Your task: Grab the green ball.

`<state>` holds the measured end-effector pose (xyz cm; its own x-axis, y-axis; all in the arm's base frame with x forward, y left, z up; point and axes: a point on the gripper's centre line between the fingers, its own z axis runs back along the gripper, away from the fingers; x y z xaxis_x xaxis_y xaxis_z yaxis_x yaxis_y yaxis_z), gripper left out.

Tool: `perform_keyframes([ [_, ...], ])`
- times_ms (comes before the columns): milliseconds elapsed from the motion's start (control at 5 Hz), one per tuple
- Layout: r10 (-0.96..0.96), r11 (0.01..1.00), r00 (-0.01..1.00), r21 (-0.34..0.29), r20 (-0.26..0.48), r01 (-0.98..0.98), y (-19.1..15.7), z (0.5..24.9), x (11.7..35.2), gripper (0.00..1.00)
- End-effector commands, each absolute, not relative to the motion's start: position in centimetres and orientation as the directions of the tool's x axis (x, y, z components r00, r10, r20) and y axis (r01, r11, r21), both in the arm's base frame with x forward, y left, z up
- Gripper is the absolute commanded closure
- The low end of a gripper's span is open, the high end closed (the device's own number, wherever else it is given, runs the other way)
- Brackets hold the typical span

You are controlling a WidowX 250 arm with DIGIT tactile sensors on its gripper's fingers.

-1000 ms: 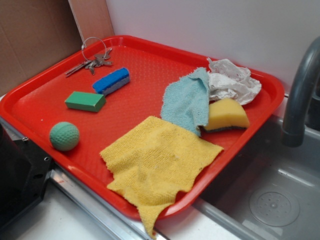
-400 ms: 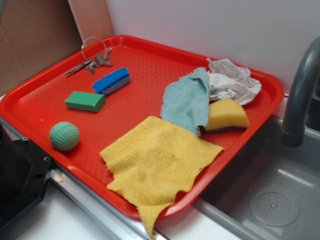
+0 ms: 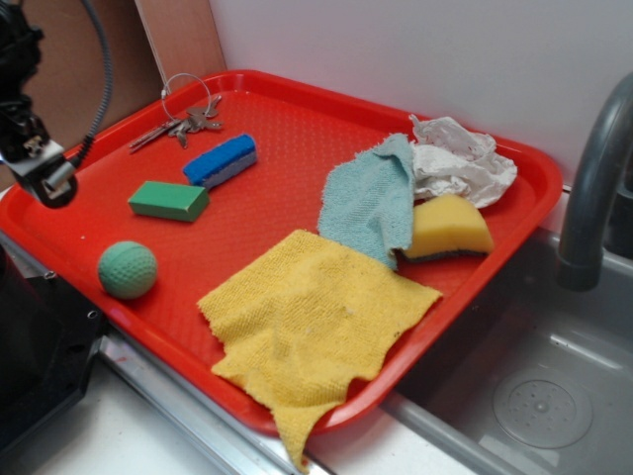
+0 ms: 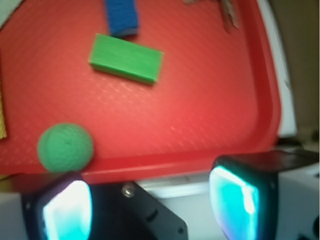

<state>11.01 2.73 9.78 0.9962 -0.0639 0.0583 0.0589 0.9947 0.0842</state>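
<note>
Gripper open above tray edge, green ball nearby.

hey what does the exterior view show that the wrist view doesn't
Only the exterior view shows the yellow sponge, crumpled white rag, the faucet and the sink. Only the wrist view shows the gripper with its fingers apart. Both show the green ball, green block, blue block, keys and red tray.
</note>
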Motion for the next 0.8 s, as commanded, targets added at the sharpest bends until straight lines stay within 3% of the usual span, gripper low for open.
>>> perform_keyframes([
  [0, -0.182, 0.983, 0.980, 0.007, 0.086, 0.182, -0.9, 9.1, 13.2, 0.00],
  [200, -0.204, 0.976, 0.978, -0.066, 0.044, 0.206, -2.1, 7.8, 11.3, 0.00],
  [400, -0.245, 0.968, 0.969, -0.070, -0.029, 0.243, -2.6, 6.3, 10.7, 0.00],
  [600, -0.264, 0.964, 0.963, -0.038, -0.046, 0.262, -1.8, 5.2, 10.8, 0.00],
])
